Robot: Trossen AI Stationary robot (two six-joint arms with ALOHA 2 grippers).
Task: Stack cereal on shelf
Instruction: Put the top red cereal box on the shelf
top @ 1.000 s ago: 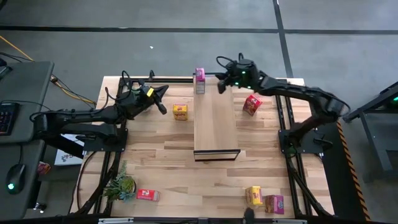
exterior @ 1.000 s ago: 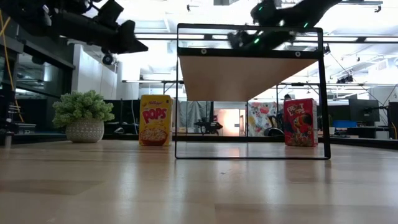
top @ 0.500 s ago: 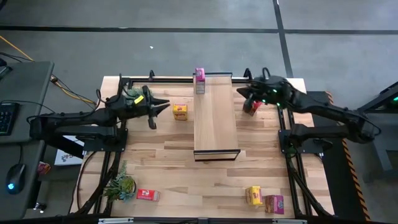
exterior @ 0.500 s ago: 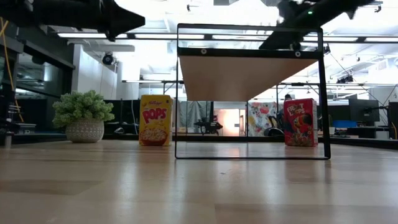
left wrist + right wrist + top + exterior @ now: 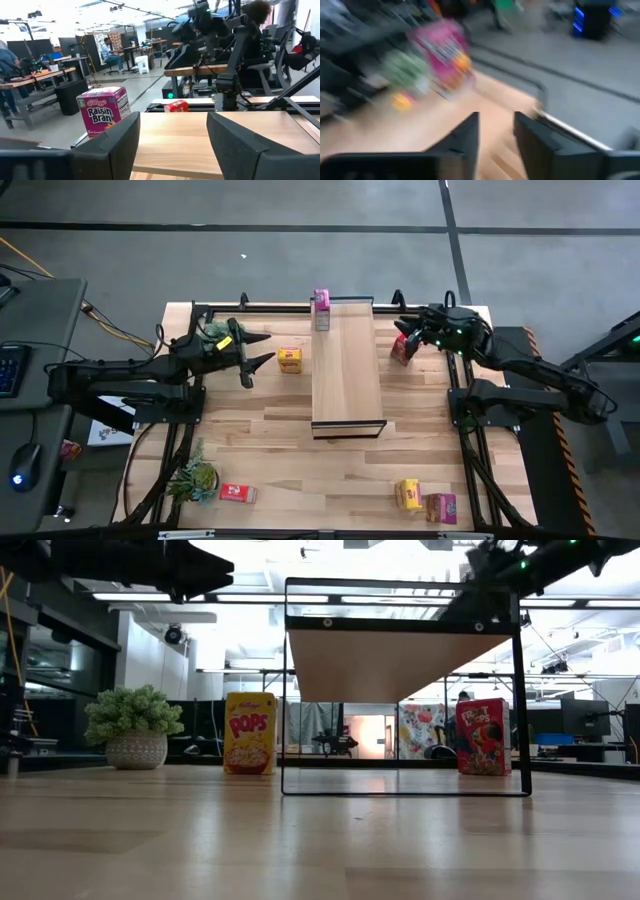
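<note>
I am looking down on the table [image 5: 260, 430] and working across it from both sides. At the near left corner a potted plant [image 5: 195, 478] is sitting with a red cereal box [image 5: 237, 493] lying flat just beside it. My left gripper [image 5: 258, 352] is hanging over the far left part of the table, fingers spread wide and holding nothing, pointing toward a yellow cereal box [image 5: 290, 360] that is standing near its tips, between it and the shelf [image 5: 345, 370]. From the table-level camera that box [image 5: 249, 733] is standing upright, with another potted plant [image 5: 133, 726] well to one side.

The shelf is running down the middle of the table on its dark frame. A magenta cereal box [image 5: 321, 310] is standing upright on its far end, at the left edge; the left wrist camera is showing it [image 5: 103, 109] on the plank.

On the shelf's other side a second red cereal box [image 5: 402, 348] is standing on the table, and my right gripper [image 5: 412, 338] is hovering right over it; its fingers are parted a little, with nothing between them. In the near right corner a yellow box [image 5: 408, 495] and a magenta box [image 5: 440, 507] are sitting side by side.
</note>
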